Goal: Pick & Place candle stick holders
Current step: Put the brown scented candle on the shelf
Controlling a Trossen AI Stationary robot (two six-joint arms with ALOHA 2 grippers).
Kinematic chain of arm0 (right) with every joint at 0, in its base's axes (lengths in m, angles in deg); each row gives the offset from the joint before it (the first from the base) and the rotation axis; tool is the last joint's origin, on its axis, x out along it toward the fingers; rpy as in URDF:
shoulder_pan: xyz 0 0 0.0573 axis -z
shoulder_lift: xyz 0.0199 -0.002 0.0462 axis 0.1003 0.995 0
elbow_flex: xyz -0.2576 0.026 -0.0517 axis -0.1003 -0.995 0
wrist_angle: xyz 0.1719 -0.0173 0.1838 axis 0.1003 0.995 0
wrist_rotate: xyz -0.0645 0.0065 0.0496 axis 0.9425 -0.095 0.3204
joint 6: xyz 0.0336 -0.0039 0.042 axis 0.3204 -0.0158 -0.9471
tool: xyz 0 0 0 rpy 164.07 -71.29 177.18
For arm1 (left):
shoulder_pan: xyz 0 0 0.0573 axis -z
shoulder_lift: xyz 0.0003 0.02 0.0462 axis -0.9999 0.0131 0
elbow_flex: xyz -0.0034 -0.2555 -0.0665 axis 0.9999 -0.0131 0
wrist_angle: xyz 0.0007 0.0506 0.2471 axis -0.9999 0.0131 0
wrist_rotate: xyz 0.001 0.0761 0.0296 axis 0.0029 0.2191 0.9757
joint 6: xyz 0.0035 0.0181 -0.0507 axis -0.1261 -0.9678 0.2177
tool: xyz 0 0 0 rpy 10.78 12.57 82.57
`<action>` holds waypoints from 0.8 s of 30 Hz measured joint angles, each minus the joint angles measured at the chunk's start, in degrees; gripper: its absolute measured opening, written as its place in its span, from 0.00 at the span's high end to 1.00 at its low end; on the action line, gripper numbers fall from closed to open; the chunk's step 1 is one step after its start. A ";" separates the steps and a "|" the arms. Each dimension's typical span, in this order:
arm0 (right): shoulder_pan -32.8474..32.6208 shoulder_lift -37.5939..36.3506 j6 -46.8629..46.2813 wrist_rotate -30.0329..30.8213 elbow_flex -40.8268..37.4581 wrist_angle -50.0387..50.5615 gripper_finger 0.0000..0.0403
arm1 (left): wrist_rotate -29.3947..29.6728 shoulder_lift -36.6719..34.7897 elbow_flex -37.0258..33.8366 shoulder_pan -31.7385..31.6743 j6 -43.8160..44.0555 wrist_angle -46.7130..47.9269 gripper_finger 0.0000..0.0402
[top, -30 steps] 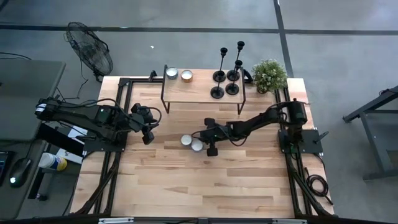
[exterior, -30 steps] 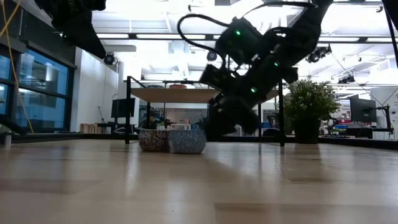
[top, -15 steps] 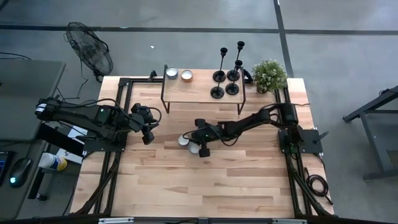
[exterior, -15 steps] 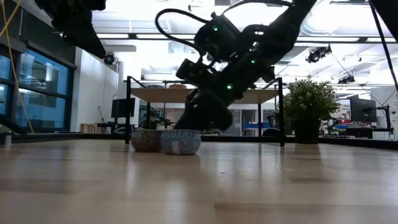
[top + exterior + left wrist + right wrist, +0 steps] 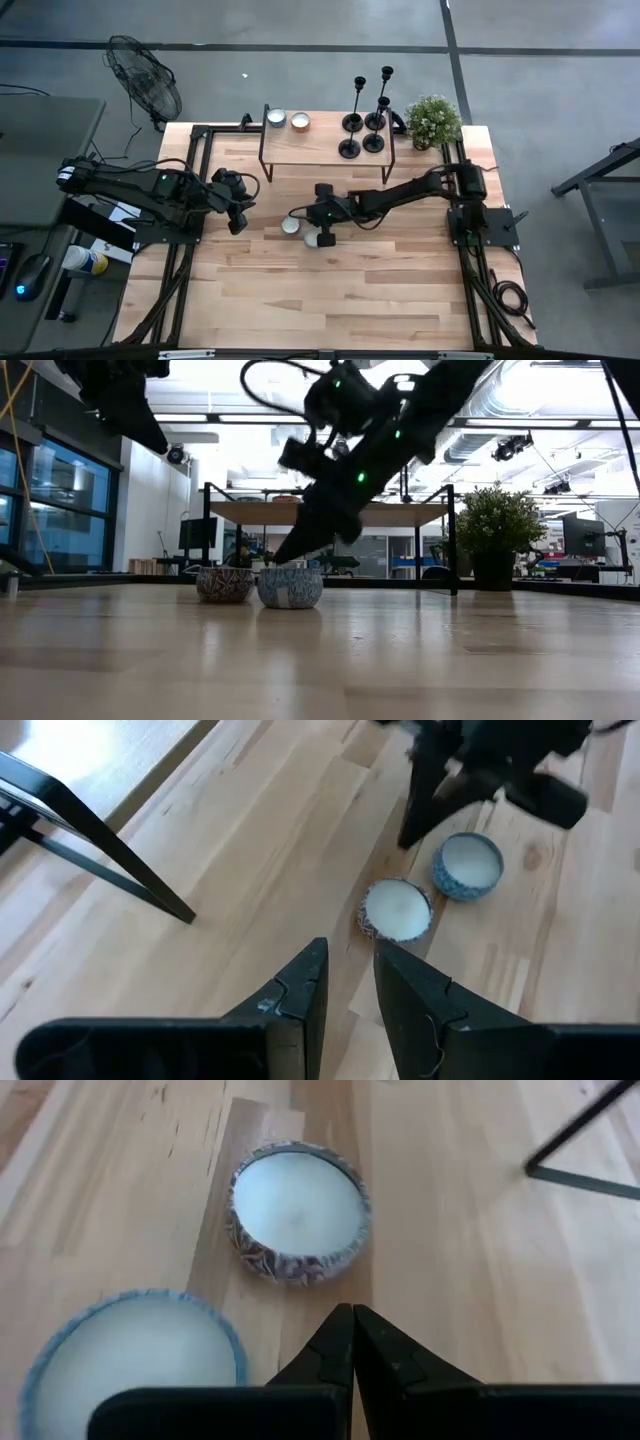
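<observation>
Four slim black candle stick holders stand on their disc bases at the right end of a raised shelf at the table's far side. No gripper touches them. My right gripper is shut and slants down to the table, its tip just short of two tin candles, a brown-patterned one and a blue one. I see a gap to each. My left gripper hovers at the table's left side, narrowly open and empty.
Two more small candles sit at the shelf's left end. A potted plant stands at the far right corner. The shelf's black legs stand on the table between the arms. Bare wood lies toward the near edge.
My right gripper has gone toward the table's left edge with its fingers low, then risen and tipped steeper. The two tin candles have slid along the table toward the left, the brown-patterned one farther than the blue one, so they now stand apart.
</observation>
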 joint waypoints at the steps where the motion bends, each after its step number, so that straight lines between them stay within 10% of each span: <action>1: 0.00 -1.08 -0.52 0.05 0.00 1.55 1.00 | -0.10 0.00 0.00 0.00 0.46 -0.02 0.80; 18: -3.66 -16.80 -20.63 5.58 -0.22 36.27 1.00 | -4.60 11.41 0.00 -0.05 11.53 -2.23 0.80; 24: -6.71 -17.93 -24.55 4.31 -4.74 32.23 1.00 | -4.83 14.93 0.00 -0.04 12.78 -3.77 0.80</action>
